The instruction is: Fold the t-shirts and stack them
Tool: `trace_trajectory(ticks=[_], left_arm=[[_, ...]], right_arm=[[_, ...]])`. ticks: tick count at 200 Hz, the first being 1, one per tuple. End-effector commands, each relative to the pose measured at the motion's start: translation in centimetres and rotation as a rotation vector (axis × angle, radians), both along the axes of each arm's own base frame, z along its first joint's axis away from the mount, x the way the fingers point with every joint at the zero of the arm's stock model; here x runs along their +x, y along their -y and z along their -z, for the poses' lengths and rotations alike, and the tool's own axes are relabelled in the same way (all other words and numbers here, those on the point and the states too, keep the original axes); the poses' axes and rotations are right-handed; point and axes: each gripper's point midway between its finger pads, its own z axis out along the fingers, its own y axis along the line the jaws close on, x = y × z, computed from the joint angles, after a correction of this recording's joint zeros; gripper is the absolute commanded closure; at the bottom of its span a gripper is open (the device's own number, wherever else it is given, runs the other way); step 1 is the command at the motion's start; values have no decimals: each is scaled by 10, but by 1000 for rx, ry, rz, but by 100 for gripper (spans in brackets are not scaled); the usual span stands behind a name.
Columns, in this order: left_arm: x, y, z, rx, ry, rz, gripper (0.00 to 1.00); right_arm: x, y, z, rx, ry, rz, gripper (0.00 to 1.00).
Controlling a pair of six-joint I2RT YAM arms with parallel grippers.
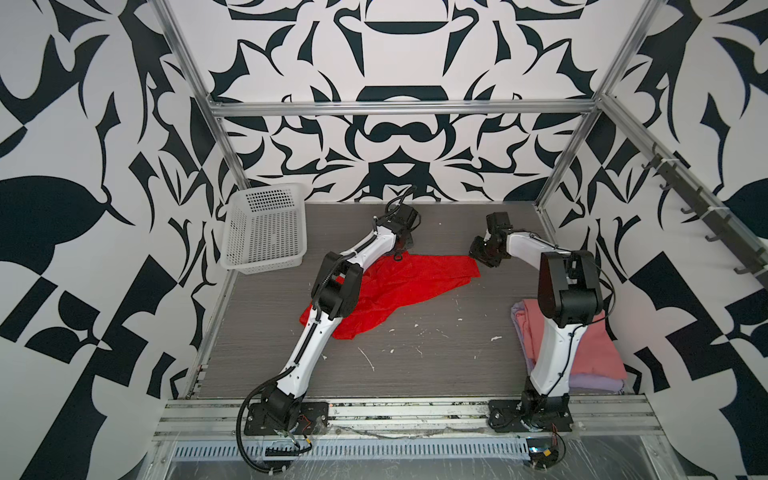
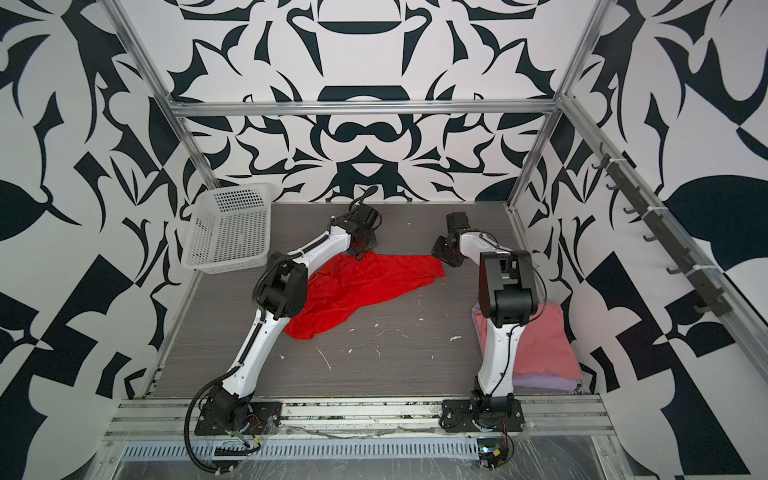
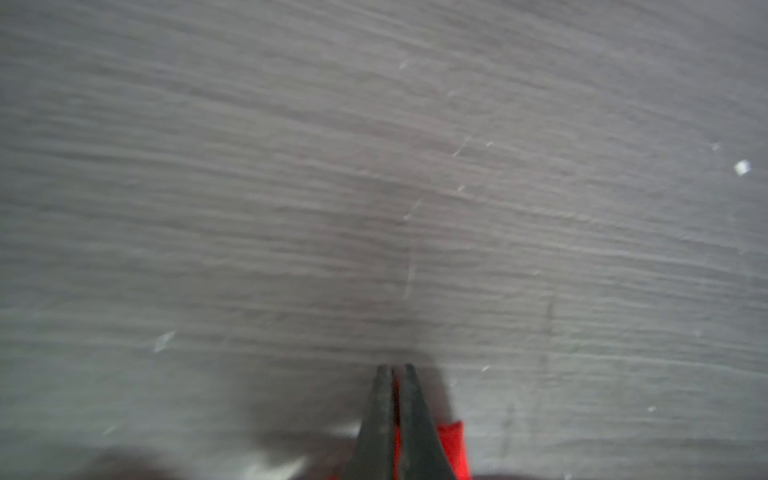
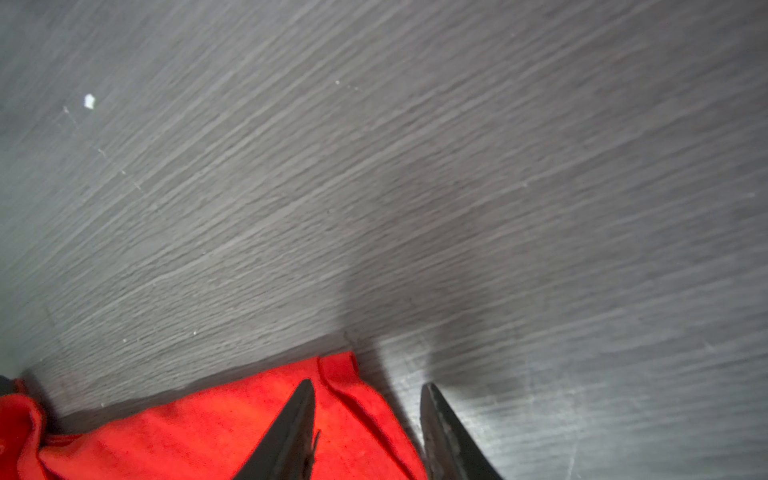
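A bright red t-shirt lies crumpled and spread out on the grey table, left of middle. My left gripper is at its far edge, shut on a fold of the red t-shirt, and red cloth shows between the fingers. My right gripper is open at the shirt's far right corner. One finger is over the red cloth and the other over bare table. A folded dusty pink t-shirt lies on a folded lavender one at the near right, partly hidden by the right arm.
A white perforated basket stands tilted at the far left corner. Aluminium frame posts and patterned walls close in the table on three sides. Small white flecks dot the table's middle.
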Motion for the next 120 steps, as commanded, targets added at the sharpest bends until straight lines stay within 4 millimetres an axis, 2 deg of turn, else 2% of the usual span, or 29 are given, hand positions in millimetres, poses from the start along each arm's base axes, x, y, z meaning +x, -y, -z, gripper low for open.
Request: trace_trajectory(ticks=[1, 50, 68, 88, 103, 120], left_arm=[[-22, -33, 13, 101, -75, -21, 100], [-26, -54, -39, 31, 15, -46, 100], [-28, -58, -51, 28, 32, -52, 100], [-29, -58, -54, 25, 28, -51, 100], [-31, -57, -52, 14, 16, -57, 100], [-33, -56, -52, -1, 10, -70, 100]], right_arm=[[13, -8, -26, 30, 88, -53, 53], [18, -7, -17, 19, 120, -59, 55], [16, -11, -5, 4, 102, -82, 57], [13, -21, 6, -52, 88, -135, 59], [15, -34, 7, -70, 111, -178, 58], [18, -37, 10, -104, 106, -184, 60]])
